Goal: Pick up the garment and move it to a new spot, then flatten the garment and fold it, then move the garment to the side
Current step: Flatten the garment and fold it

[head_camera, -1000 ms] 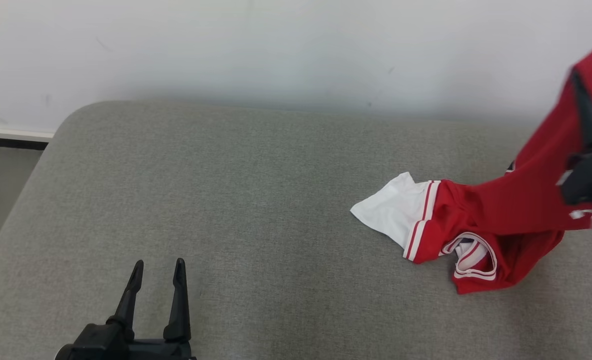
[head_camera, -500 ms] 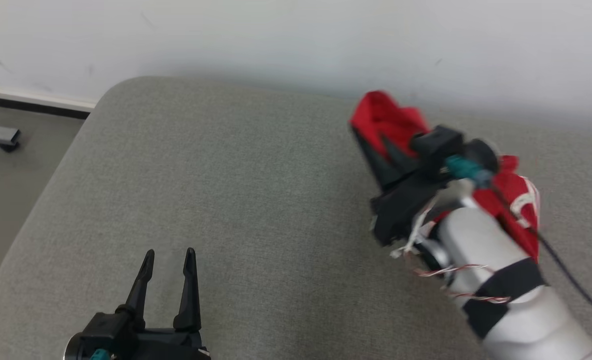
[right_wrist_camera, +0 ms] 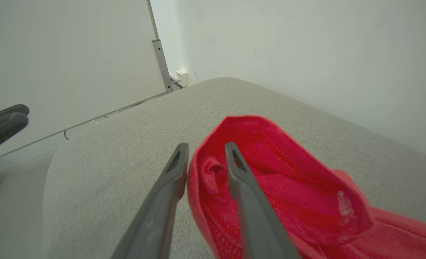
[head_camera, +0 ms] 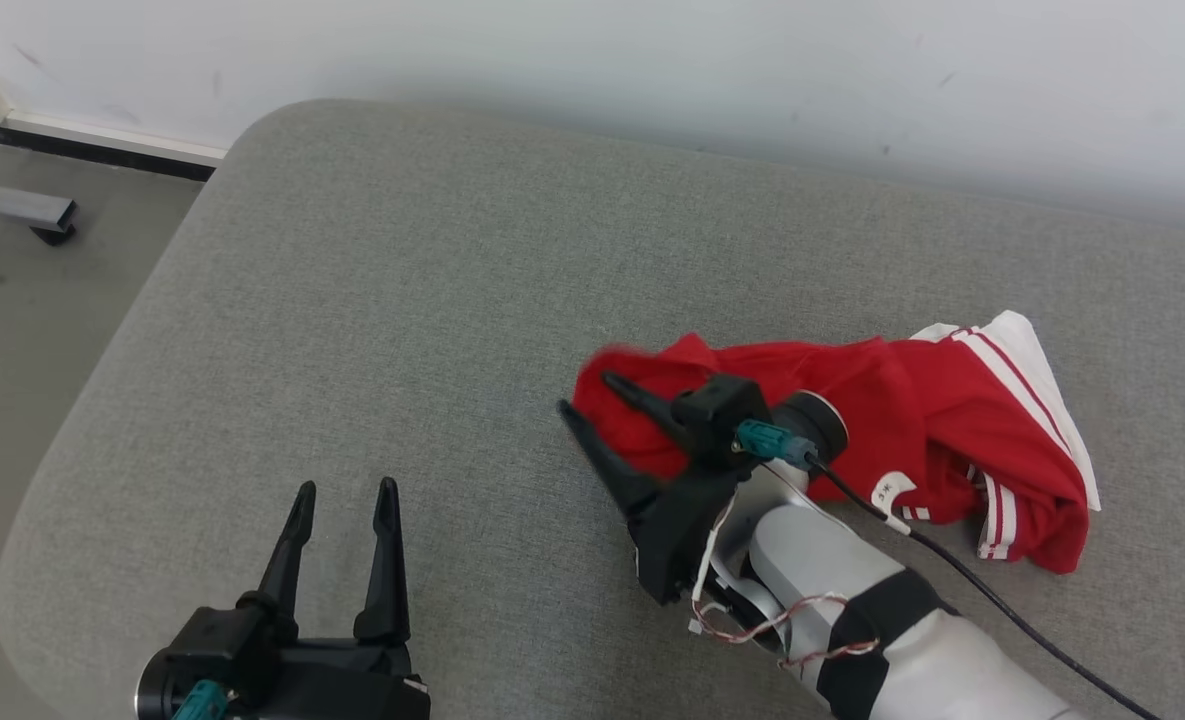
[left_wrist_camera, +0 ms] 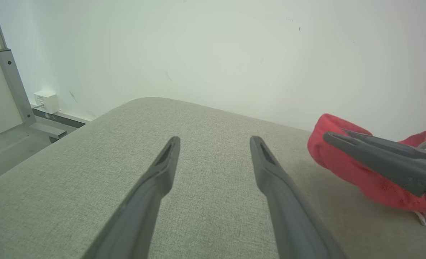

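Note:
The garment (head_camera: 912,410) is a red jersey with white trim, lying crumpled on the grey cushion (head_camera: 402,300) right of centre. My right gripper (head_camera: 587,393) sits low at the garment's left end with its jaws parted. In the right wrist view, the right gripper (right_wrist_camera: 206,151) has one finger resting in the red fold (right_wrist_camera: 288,201) and the other beside the fold's edge, not pinching it. My left gripper (head_camera: 344,490) hovers open and empty over the cushion's near left. The left wrist view has my left gripper (left_wrist_camera: 214,142) above bare cushion, with the garment (left_wrist_camera: 346,169) to its right.
A white wall (head_camera: 592,60) runs behind the cushion. The cushion's rounded left edge drops to a grey floor (head_camera: 12,300), where a metal frame foot (head_camera: 22,210) stands. A cable (head_camera: 1012,610) trails from my right wrist.
The head camera has shifted. My right gripper, which held the garment raised, has come down towards the cushion and parted its jaws; the garment now lies on the cushion. The left gripper stays open.

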Available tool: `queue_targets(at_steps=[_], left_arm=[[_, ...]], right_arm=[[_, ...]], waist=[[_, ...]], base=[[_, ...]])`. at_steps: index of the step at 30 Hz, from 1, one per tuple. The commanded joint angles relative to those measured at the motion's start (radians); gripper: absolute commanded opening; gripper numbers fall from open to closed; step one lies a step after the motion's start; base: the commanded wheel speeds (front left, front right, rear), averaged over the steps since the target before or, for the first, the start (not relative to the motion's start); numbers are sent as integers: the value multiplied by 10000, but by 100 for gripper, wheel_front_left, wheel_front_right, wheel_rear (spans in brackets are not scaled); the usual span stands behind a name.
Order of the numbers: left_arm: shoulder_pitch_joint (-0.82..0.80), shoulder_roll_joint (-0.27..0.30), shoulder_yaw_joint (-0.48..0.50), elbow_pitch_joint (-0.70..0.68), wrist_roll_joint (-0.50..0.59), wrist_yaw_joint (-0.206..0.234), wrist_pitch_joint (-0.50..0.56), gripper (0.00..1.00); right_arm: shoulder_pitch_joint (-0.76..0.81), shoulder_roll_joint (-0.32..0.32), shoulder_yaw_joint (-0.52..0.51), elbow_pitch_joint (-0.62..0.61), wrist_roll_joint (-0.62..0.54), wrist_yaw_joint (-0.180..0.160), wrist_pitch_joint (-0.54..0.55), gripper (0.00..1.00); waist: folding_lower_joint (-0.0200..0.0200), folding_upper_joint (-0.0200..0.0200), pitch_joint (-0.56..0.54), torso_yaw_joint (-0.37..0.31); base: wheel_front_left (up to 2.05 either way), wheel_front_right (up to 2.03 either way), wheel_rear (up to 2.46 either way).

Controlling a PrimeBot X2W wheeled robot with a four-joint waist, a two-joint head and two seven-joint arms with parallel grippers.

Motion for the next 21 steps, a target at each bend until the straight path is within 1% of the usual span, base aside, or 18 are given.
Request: queue_targets(at_steps=[1,5,7,9,10,13,15,18,21], left_arm=[[-156,-1,7,10,-8,46,-30,100],[-63,-3,197,-5,100,68,-30,100],[-29,0,234,-12,120,62,-30,100],[48,-1,309,-32,177,51,-30,100],[93,-1,344,-53,196,48,-30,100],[155,0,474,-111,300,6,-30,100],[238,0,585,-153,399,-15,-30,100],[360,-1,752,-198,459,-54,-30,100],[449,-1,940,-261,560,-111,-30,100]], right_arm=[[-329,38,139,8,201,-26,-221,100],[-610,27,231,174,551,-26,-476,100],[-742,33,200,212,546,-26,-538,100],[-908,-44,-45,228,525,-26,-660,100],[-920,-181,-218,234,490,-26,-715,100],[-838,-613,-910,18,331,-26,-785,100],[-594,-965,-1612,-415,100,-26,-792,100],[147,-1544,-2775,-1163,-342,-26,-791,100],[1050,-1971,-3863,-1902,-784,-26,-795,100]], waist=[[-1,0,-2,-72],[-1,0,-108,-408],[-1,0,-140,-497],[-1,0,-232,-690],[-1,0,-285,-790],[-1,0,-434,-1085],[-1,0,-520,-1280],[-1,0,-656,-1544],[-1,0,-784,-1800]], base=[[0,0,0],[0,0,0],[0,0,0],[0,0,0],[0,0,0],[0,0,0],[0,0,0],[0,0,0],[0,0,0]])
